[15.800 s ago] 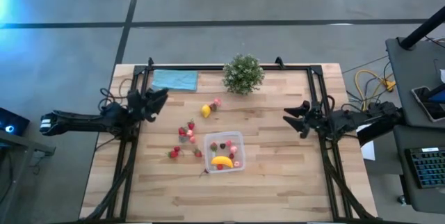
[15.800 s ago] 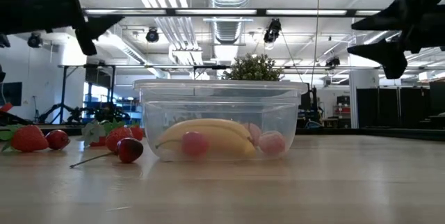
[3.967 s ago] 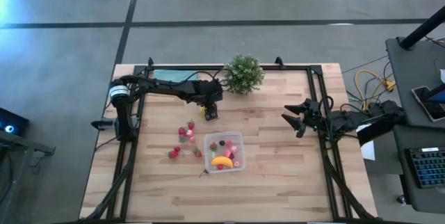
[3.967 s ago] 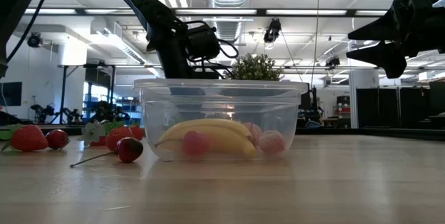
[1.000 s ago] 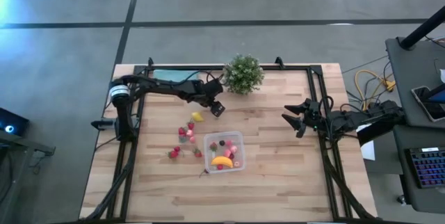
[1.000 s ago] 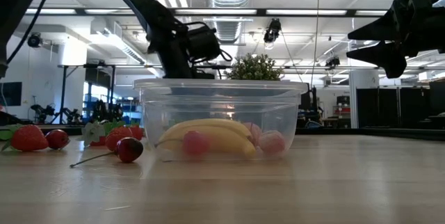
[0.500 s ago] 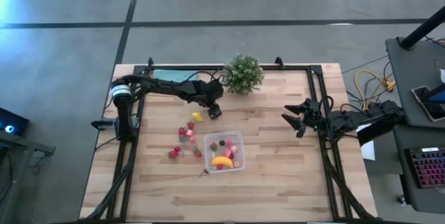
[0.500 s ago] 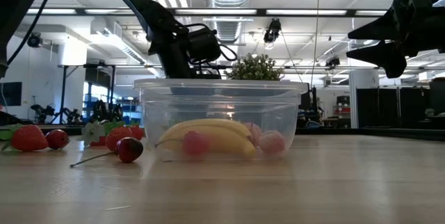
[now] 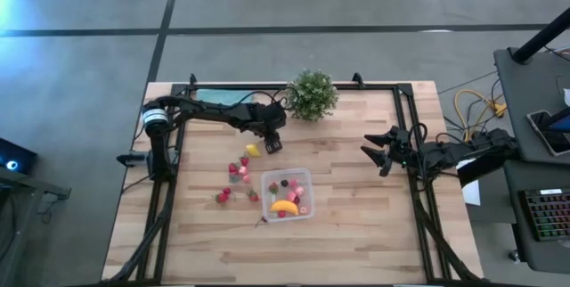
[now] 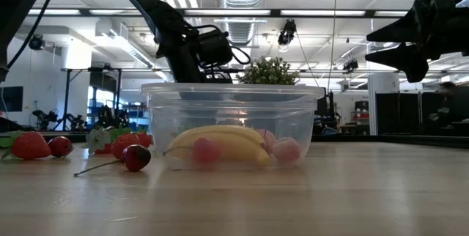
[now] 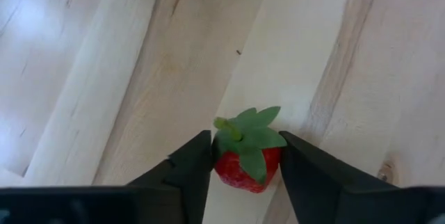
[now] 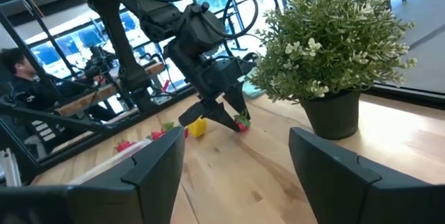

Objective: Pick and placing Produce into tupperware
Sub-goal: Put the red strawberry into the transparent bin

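Note:
A red strawberry (image 11: 245, 168) with a green leaf cap lies on the wooden table just beyond the clear tupperware (image 9: 287, 193), next to the yellow lemon (image 9: 253, 150). My left gripper (image 9: 272, 145) slants down over the strawberry and is shut on it. The tupperware (image 10: 233, 126) holds a banana (image 10: 220, 142) and a few small pink and dark fruits. More red and pink fruits (image 9: 236, 173) lie to the tupperware's left. At the table's right side my right gripper (image 9: 371, 155) hangs level in the air, open and with nothing in it. My left gripper pinches the strawberry by its two sides (image 11: 217, 160), just under the leaf cap, between its two fingers (image 11: 191, 165). The fingers come slanting down from the table's left and far side. The strawberry stands cap up and seems to rest on the table.
A bushy potted plant (image 9: 312, 94) stands at the far edge, close behind my left gripper. A teal cloth (image 9: 218, 98) lies at the far left. A cherry with a stalk (image 10: 135, 157) lies near the tupperware's front left. A person (image 12: 17, 71) sits beyond the table.
My left gripper has come in from the table's left, dropped and tipped down onto the strawberry beside the lemon. My right arm has kept still.

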`<control>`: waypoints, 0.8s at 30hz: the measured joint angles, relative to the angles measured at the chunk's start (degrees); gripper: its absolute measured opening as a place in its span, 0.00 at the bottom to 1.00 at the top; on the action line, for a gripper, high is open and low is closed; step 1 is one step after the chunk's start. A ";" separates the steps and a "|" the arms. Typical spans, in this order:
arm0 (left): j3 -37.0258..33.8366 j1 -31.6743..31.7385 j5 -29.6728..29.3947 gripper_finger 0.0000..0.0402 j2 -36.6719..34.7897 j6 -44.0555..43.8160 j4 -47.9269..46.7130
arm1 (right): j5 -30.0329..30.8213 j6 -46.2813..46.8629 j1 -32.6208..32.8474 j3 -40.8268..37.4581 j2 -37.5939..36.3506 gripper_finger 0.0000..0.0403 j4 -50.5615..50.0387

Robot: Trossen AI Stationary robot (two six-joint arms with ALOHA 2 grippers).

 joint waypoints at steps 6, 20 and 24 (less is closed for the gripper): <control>-0.66 0.13 0.94 0.34 -0.16 1.78 0.38 | 0.00 0.00 0.00 0.00 0.00 0.61 -0.01; -1.11 0.11 1.23 0.34 -0.55 2.96 -0.29 | 0.00 0.00 0.00 0.00 0.00 0.61 -0.01; -0.12 -0.02 1.57 0.34 -1.56 2.96 -0.94 | 0.00 0.00 -0.01 0.00 0.00 0.62 -0.01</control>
